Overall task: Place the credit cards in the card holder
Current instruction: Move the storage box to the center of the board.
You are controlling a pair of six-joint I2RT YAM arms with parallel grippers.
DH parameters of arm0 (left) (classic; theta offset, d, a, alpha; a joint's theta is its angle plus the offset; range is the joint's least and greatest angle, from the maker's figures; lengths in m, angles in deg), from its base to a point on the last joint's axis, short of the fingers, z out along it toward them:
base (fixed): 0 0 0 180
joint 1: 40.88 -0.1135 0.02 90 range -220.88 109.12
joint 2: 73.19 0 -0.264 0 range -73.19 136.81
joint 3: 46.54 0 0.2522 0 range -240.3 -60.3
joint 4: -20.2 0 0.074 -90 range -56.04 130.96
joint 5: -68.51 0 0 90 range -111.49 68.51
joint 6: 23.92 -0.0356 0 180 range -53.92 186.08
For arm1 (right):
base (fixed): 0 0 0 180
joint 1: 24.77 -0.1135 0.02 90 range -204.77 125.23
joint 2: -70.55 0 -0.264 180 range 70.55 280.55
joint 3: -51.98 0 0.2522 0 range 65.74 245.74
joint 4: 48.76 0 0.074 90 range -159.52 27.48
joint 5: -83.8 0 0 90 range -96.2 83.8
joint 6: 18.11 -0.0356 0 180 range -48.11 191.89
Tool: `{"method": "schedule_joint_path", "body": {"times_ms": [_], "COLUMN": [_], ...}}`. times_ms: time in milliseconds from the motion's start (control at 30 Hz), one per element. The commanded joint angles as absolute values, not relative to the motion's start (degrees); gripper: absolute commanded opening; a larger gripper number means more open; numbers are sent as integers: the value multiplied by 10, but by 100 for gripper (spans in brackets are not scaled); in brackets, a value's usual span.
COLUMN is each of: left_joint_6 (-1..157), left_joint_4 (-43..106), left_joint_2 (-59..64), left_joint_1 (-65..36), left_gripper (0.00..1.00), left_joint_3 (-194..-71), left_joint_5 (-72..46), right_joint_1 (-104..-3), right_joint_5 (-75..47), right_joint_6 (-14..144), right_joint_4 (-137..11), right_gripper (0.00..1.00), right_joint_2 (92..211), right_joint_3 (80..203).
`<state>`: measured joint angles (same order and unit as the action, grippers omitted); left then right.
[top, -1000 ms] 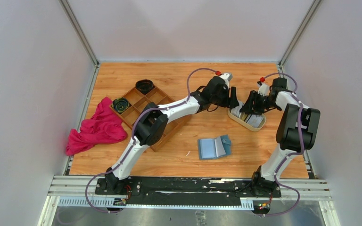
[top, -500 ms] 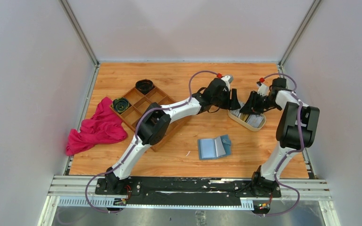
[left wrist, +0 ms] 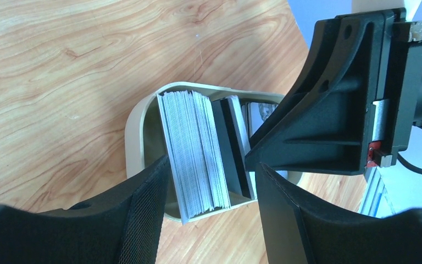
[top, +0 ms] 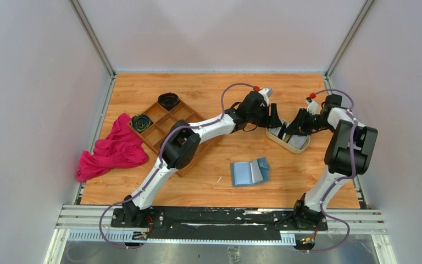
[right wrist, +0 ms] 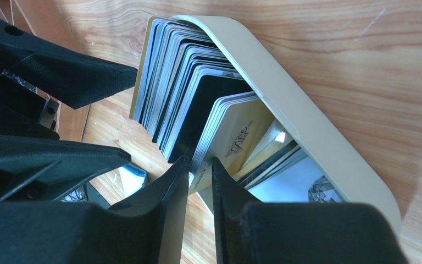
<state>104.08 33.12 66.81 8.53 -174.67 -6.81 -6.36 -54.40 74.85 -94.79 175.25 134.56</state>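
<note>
Cards [left wrist: 192,148] stand on edge in the cream tray [right wrist: 307,126] at right mid-table. Left gripper [left wrist: 211,165] is open wide, its fingers straddling the whitish stack at the tray's end, gripping nothing. Right gripper [right wrist: 198,165] has its jaws narrowed around a few cards beside a dark one; can't tell if clamped. Wallet [top: 248,172] lies open, well apart, nearer the bases.

We see a desk [top: 209,93] of warm orange wood grain and a cream tray [left wrist: 137,118] with whitish-grey credit cards [left wrist: 189,148], one black among them. The card holder [top: 248,172] is teal-blue with a lighter blue inside, the cloth [top: 112,151] magenta, the compartment tray [top: 167,118] brown.
</note>
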Motion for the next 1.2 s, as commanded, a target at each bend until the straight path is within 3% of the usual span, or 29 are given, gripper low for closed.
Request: {"method": "schedule_joint_path", "body": {"times_ms": [0, 700, 1167], "left_joint_6": [1043, 1023, 941], "left_joint_4": [321, 301, 301], "left_joint_2": [678, 626, 533], "left_joint_1": [83, 86, 68], "left_gripper": [60, 60, 60], "left_joint_3": [-1759, -1720, -1619], "left_joint_5": [-57, -70, -109], "right_joint_1": [-46, -36, -165], "right_joint_5": [-515, -509, -388], "right_joint_6": [778, 795, 809], "right_joint_4": [-975, -993, -1010], "right_gripper": [25, 33, 19], "right_joint_2": [1742, 1756, 1783], "right_joint_3": [1334, 1348, 1396]}}
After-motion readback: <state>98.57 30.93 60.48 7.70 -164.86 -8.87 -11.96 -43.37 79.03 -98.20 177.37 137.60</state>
